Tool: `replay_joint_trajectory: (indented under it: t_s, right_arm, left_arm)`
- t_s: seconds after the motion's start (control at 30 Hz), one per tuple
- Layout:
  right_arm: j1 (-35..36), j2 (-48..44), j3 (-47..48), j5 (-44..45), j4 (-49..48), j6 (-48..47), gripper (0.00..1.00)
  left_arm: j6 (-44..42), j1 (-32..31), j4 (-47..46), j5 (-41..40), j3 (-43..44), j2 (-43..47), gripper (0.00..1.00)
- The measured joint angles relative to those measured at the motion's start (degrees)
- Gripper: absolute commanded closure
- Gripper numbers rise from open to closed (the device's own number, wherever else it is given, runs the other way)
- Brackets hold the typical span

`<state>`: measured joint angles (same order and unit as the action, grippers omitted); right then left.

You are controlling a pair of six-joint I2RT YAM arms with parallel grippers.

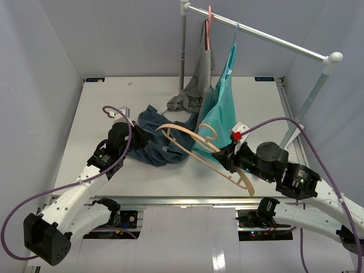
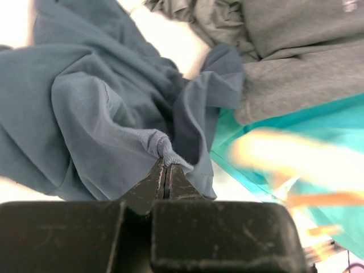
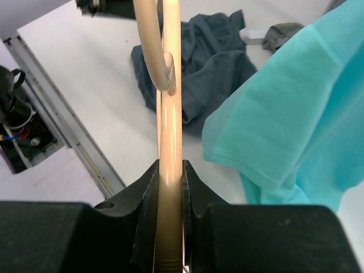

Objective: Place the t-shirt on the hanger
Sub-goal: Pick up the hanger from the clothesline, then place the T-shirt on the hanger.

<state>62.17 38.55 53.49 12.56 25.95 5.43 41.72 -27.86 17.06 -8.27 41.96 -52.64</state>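
Note:
The dark slate-blue t-shirt (image 1: 160, 135) lies crumpled on the white table, left of centre. My left gripper (image 1: 138, 138) is shut on a ribbed edge of the t-shirt (image 2: 96, 114); the fabric fold sits pinched at the tips of the left gripper (image 2: 165, 164). My right gripper (image 1: 226, 158) is shut on the tan hanger (image 1: 196, 149), holding it tilted above the table, one shoulder end over the t-shirt. In the right wrist view the hanger (image 3: 169, 114) runs straight up out of the right gripper (image 3: 170, 170), with the t-shirt (image 3: 199, 74) beyond.
A bright teal-green garment (image 1: 219, 114) and a grey garment (image 1: 199, 79) hang on thin hangers from a white rail (image 1: 261, 31) at the back right, their hems reaching the table beside the t-shirt. The table's near edge (image 1: 187, 200) lies between the arm bases.

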Motion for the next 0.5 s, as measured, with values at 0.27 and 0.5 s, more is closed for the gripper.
replay_joint_trajectory:
  t_s: [0.27, 0.5]
  right_arm:
    - [0.2, 0.98, -3.87, -4.37, -0.39, -0.1, 0.92]
    - [0.21, 1.94, -4.53, -6.4, -2.3, -0.43, 0.92]
  left_arm:
    - [-2.16, 0.0, 3.24, 0.65, 3.21, 0.01, 1.0]
    - [-2.62, 0.0, 4.37, 1.38, 3.21, -0.3, 1.0]
